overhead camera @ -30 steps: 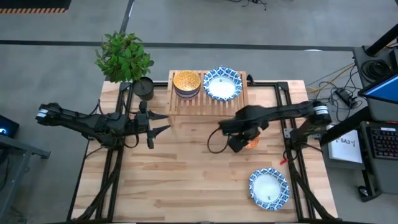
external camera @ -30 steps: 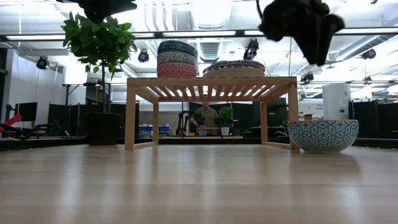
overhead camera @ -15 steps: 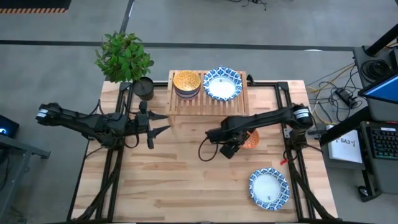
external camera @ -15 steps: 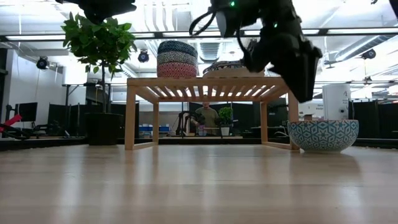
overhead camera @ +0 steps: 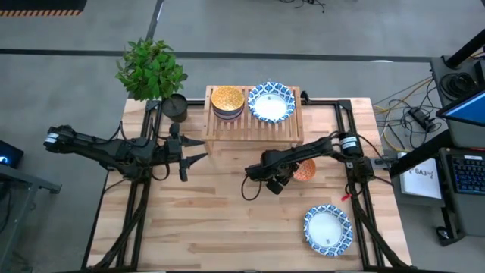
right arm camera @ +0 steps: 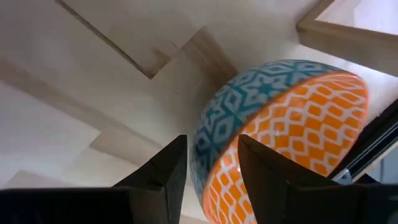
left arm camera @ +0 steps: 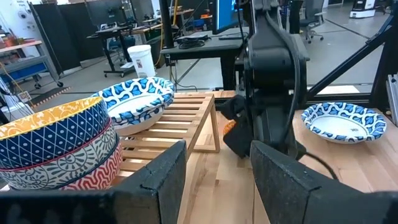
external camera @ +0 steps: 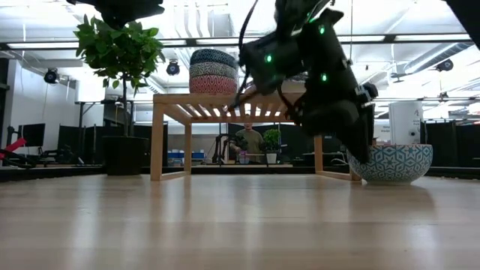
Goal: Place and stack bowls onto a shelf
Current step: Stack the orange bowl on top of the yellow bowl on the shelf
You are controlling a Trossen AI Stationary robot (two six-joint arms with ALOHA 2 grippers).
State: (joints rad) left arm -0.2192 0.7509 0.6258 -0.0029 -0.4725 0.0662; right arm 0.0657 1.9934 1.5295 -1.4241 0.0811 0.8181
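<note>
The orange-inside, teal-patterned small bowl (overhead camera: 306, 169) stands on the table in front of the shelf's right leg; it also shows in the low view (external camera: 390, 162). My right gripper (overhead camera: 286, 177) is low beside the bowl's left side, open. In its wrist view (right arm camera: 211, 165) one finger stands outside the bowl's wall (right arm camera: 249, 118) and one toward its orange inside. The light-wood shelf (overhead camera: 290, 121) carries a stack of three small bowls (overhead camera: 227, 101), yellow on top, and wide blue-rimmed bowls (overhead camera: 270, 102). My left gripper (overhead camera: 198, 149) waits open, left of the shelf. My right gripper is open at the orange bowl's rim (right arm camera: 214, 180), pointing mostly down. I cannot tell whether either finger touches the bowl, which rests on its base on the table.
Another wide blue-rimmed bowl (overhead camera: 328, 230) sits on the table at the near right. A dark pot (overhead camera: 176, 107) with a green plant (overhead camera: 151, 68) stands at the far left, beside the shelf. Bare tabletop (overhead camera: 212, 220) lies toward the near left.
My right gripper has come down from above the orange bowl and moved a little toward the table's left. It has tipped a little but still points mostly down, and its fingers now stand at the bowl's left rim. The bowl has stayed in place.
</note>
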